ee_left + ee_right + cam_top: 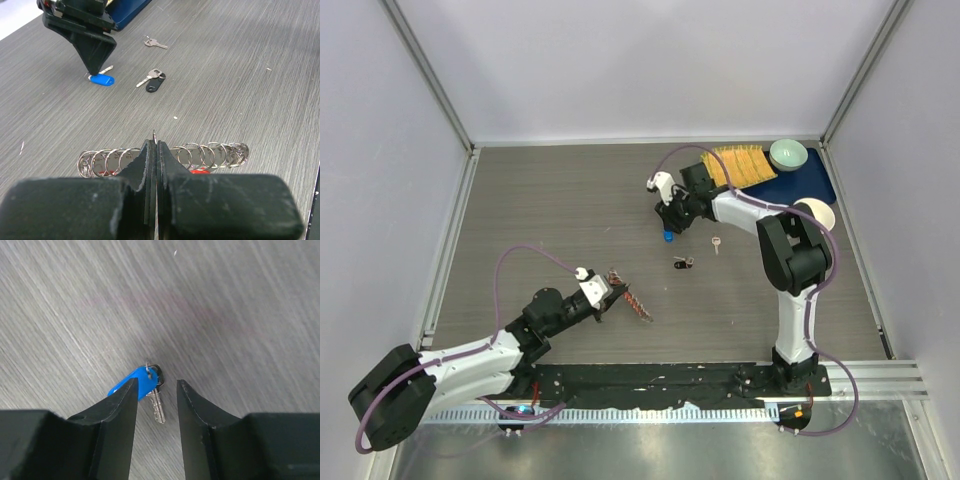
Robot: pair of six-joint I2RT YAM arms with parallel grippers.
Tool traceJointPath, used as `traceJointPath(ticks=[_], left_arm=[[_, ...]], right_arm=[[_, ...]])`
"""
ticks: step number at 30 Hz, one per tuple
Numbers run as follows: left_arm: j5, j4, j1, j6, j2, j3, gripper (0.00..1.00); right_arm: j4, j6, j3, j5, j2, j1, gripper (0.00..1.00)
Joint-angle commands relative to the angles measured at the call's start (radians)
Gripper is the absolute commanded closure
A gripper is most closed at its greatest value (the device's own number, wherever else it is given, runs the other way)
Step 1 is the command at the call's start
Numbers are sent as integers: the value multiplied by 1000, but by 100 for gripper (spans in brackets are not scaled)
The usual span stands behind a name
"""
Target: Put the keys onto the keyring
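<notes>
Listing containers first: a dark blue tray point(812, 186) at the far right carries a pale green bowl point(788, 153), contents I cannot tell, and a yellow ribbed item point(738, 165).

Surface: grey wood-grain table point(550, 210), matte and finely scratched.

Keyring point(215, 154): a row of thin silvery wire rings with a red fob beneath. My left gripper point(154, 150) has its fingers pressed together, pinching the row at its middle.

Blue-headed key point(135, 382): flat oblong plastic head, short metal blade, lying on the table. My right gripper point(156, 385) stands spread over it, the blade in the gap and one finger covering part of the head.

Black-headed key point(155, 82) and plain silver key point(155, 43): loose on the table, apart from both grippers.
</notes>
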Motion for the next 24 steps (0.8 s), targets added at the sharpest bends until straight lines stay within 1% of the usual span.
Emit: traceJointPath(ticks=[1,11,15,16,20,23,24], left_arm=[[-5,47,-2,19,-1,18,100],[-4,49,-2,19,5,18,100],[-1,47,0,21,3,18,100],[-2,47,-2,19,5,18,100],[-1,49,-2,19,8,20,100],[2,49,-2,18,11,20,100],[2,49,0,18,14,21,100]], right_arm=[[-56,-52,52,-52,18,1,58],[-51,-58,90,-58,51,1,60],[-51,-61,98,-55,57,0,64],[-53,-61,98,-55,58,1,67],[-56,-64,92,-58,60,1,70],[-57,-69,90,-67,61,1,78],[-57,-70,89,-69,65,1,78]])
